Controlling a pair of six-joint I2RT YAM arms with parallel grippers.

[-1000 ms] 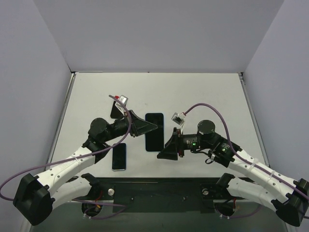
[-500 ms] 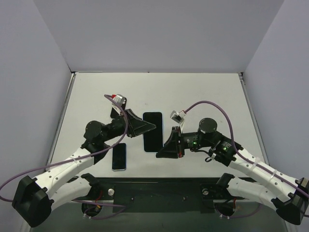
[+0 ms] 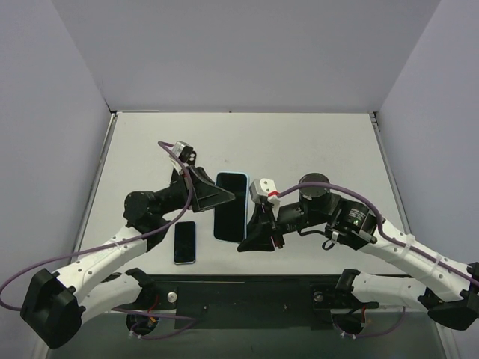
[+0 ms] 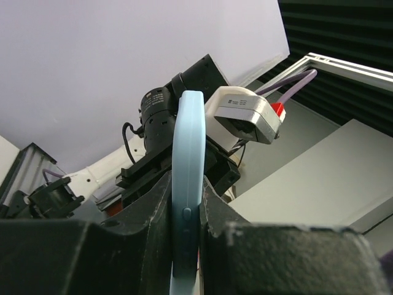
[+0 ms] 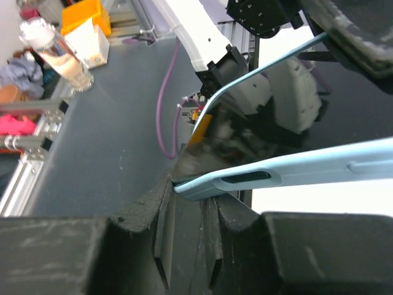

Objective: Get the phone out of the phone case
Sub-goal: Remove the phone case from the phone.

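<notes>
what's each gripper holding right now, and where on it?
Both hold the cased phone: the left gripper clamps its left long edge, and the right gripper pinches the near right corner.

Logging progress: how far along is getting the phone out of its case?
Done: the phone, in its light-blue case, is up off the table. In hand: left gripper clamps the case's edge; right gripper appears to pinch a corner. Left: phone still seated in the case, no separation visible.
</notes>
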